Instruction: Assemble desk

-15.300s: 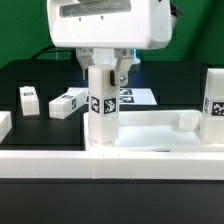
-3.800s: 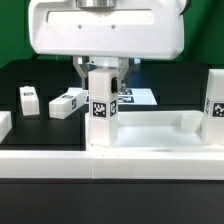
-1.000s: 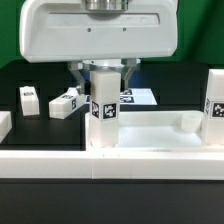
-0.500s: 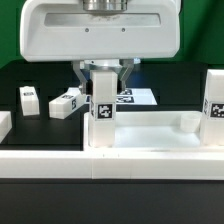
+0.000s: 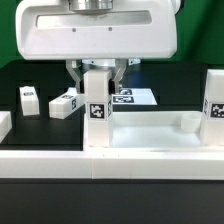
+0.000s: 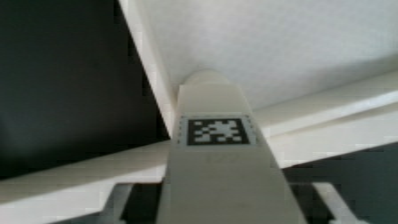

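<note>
The gripper is clenched on the top of the leg, which is upright at the centre of the exterior view. The leg's foot meets the left corner of the tabletop, lower centre.

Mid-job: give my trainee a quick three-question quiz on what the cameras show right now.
1. True or false: the gripper is closed on the upright leg at a corner of the tabletop.
2. How many loose legs sit fully in view on the black table, at the exterior view's left?
3. What stands on the tabletop at the exterior view's right: A) a second upright leg, B) a drawer, C) nothing?
Key: 1 true; 2 two; 3 A.
</note>
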You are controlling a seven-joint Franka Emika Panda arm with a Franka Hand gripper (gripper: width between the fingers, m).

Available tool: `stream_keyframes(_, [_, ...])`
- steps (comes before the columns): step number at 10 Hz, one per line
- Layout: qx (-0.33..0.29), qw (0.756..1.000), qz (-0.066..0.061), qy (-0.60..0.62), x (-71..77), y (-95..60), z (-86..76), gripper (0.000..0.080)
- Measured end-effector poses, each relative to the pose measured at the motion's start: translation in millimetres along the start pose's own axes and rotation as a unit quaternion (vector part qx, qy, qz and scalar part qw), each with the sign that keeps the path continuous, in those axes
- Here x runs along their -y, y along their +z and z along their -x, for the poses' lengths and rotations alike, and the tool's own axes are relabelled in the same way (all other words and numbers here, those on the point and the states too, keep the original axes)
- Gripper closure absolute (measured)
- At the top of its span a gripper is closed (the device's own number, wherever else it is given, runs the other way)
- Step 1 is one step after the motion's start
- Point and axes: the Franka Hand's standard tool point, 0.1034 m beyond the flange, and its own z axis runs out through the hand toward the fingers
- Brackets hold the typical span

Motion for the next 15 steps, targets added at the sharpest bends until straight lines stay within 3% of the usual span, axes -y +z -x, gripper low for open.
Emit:
stream_keyframes(4, [0.002,0.986,-0.004,0.168,3.5,0.2,1.1,0.0509])
stream_keyframes(9, [0.005,0.916,-0.002,0.401,7.6,0.8,3.0,0.0509])
stream_keyframes(11, [0.005,0.916,-0.003,0.4,8.2,1.4,3.3,0.0509])
stream_keyframes(12, [0.005,0.921,-0.003,0.389,8.2,1.5,3.3,0.0332])
stream_keyframes(13, [0.005,0.922,-0.003,0.388,8.3,1.7,3.4,0.0214])
stream_keyframes(14, [0.004,0.936,-0.001,0.352,8.4,1.7,3.0,0.0214])
stream_keyframes(15, [0.003,0.957,0.003,0.291,9.2,3.1,2.7,0.0163])
